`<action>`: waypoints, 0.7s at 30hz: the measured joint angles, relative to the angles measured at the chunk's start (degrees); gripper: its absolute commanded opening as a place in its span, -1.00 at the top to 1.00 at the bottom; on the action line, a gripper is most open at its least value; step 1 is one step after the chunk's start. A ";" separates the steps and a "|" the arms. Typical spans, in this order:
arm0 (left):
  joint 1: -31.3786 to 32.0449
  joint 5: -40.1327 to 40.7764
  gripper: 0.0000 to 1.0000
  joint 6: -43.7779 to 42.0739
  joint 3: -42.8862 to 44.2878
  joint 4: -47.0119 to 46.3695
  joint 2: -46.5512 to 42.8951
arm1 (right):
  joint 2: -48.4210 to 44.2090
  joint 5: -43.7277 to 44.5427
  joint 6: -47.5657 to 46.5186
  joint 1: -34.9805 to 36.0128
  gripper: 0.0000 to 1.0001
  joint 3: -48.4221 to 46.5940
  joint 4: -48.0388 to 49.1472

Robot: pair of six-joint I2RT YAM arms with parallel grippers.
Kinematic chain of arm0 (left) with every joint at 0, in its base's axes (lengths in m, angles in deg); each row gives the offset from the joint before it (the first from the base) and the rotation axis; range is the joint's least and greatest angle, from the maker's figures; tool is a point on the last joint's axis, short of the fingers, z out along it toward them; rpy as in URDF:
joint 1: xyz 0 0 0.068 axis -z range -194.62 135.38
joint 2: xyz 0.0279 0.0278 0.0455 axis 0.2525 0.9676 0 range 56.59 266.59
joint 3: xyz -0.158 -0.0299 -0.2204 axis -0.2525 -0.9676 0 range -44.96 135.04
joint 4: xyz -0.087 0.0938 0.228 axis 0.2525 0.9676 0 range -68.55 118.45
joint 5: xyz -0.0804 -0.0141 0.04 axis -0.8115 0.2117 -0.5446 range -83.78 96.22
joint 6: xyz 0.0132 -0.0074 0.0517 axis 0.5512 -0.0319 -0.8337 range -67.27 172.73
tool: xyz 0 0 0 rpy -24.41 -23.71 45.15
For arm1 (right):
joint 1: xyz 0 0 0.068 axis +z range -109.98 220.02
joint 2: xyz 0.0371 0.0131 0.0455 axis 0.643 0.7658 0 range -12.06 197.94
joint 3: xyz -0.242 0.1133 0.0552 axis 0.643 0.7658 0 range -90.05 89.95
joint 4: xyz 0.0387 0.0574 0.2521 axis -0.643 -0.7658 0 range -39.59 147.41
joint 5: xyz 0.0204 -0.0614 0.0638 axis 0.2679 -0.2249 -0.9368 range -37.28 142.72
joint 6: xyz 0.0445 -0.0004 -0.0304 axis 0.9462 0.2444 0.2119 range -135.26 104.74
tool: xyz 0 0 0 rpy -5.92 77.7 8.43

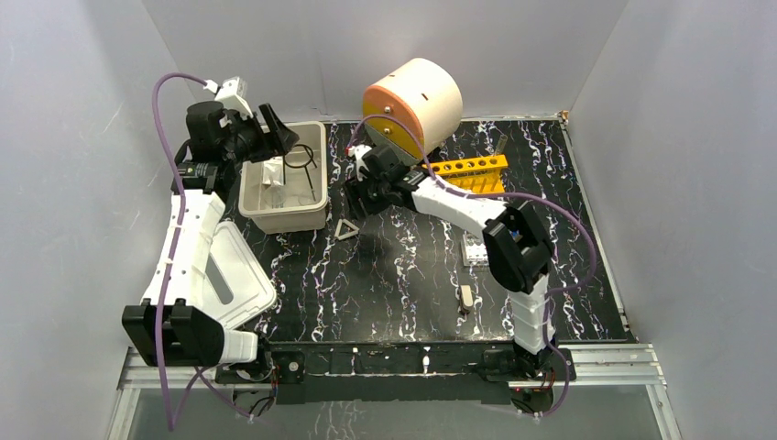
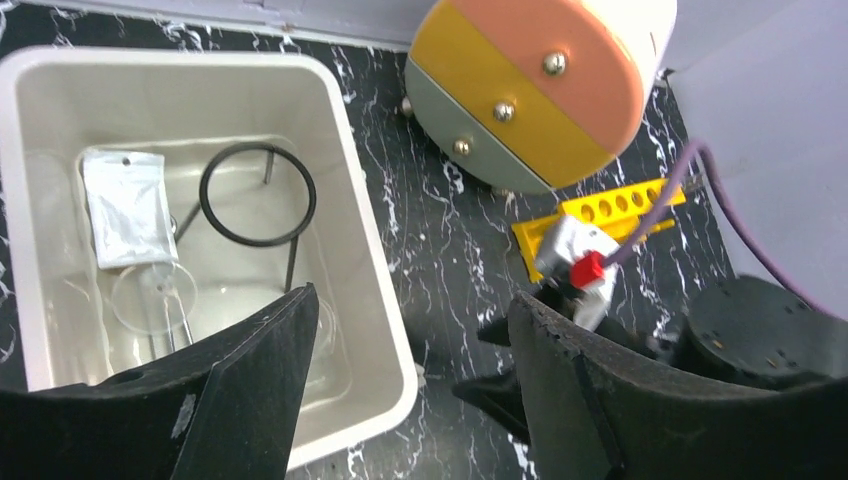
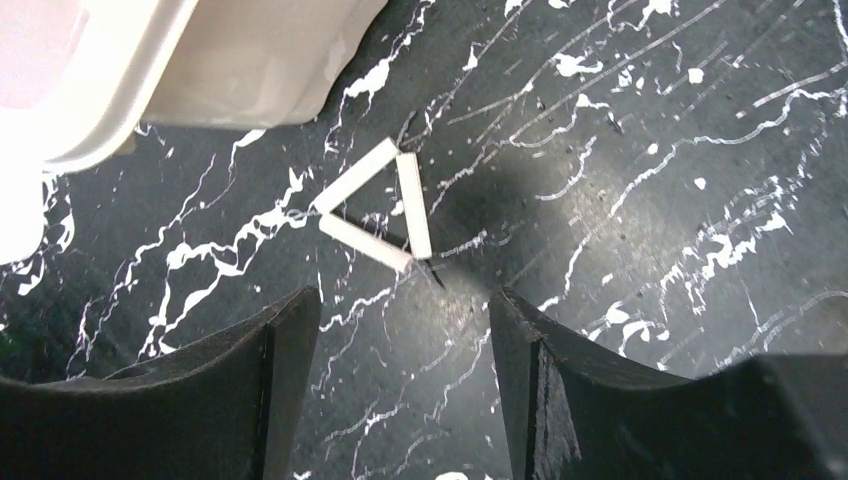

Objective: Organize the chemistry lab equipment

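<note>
Plainly the sorting is partway through. The black ring (image 2: pixel 203 195) on its legs, the white square pad (image 2: pixel 125 205) and a clear glass piece (image 2: pixel 150 295), funnel or beaker I cannot tell, lie inside the white tub (image 2: pixel 170 55). The metal triangle (image 3: pixel 413 205) lies flat on the black marbled table (image 3: pixel 650 250), just beside the tub's near corner. The left gripper (image 2: pixel 410 310) hangs above the tub's back left part with its jaws spread and nothing between them. The right gripper (image 3: pixel 405 300) hovers over the triangle, jaws likewise wide apart and empty, with the triangle a little ahead of the fingertips rather than between them. I judge the step in hand to be the right arm picking up the triangle. The next move calls for shifting forward until one bar sits between the fingers, then coming straight down to the tabletop and closing on that thin bar. The piece lies low and flat, so a shallow descent could miss it or push it aside. A small loose tool (image 1: pixel 466 298) nearer the right arm's base also waits on the table.
</note>
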 measured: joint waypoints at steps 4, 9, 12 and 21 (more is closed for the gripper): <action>0.42 -1.40 -0.47 -0.31 -3.52 0.24 -2.80 | 5.27 1.73 0.66 1.07 -0.23 -5.66 -2.69; 2.56 -0.57 -0.52 -2.58 -3.91 1.44 -5.05 | 12.94 3.13 2.03 2.03 -0.16 -13.79 -6.73; 4.24 1.01 -0.52 -4.11 -3.91 2.10 -6.05 | 16.55 3.93 2.51 2.54 -0.05 -16.92 -9.44; 6.08 5.97 -0.54 -6.25 -3.91 3.23 -6.56 | 21.55 5.92 3.19 2.99 0.09 -21.88 -14.40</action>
